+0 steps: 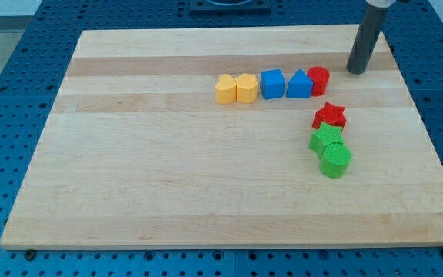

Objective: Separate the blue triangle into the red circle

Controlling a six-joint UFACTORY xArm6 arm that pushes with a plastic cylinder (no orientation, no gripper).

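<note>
My tip (pixel 356 71) right of red circle (pixel 319 80).

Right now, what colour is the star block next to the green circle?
Green: the green star touches the green circle, seen in the camera view.

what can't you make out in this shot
- Upper arm: cut off by the view's top; only the rod down to my tip shows.
- Blue triangle and red circle: pressed together, so the circle's left side is hidden behind the triangle.
- Green star and green cylinder: the cylinder covers the star's lower edge.
</note>
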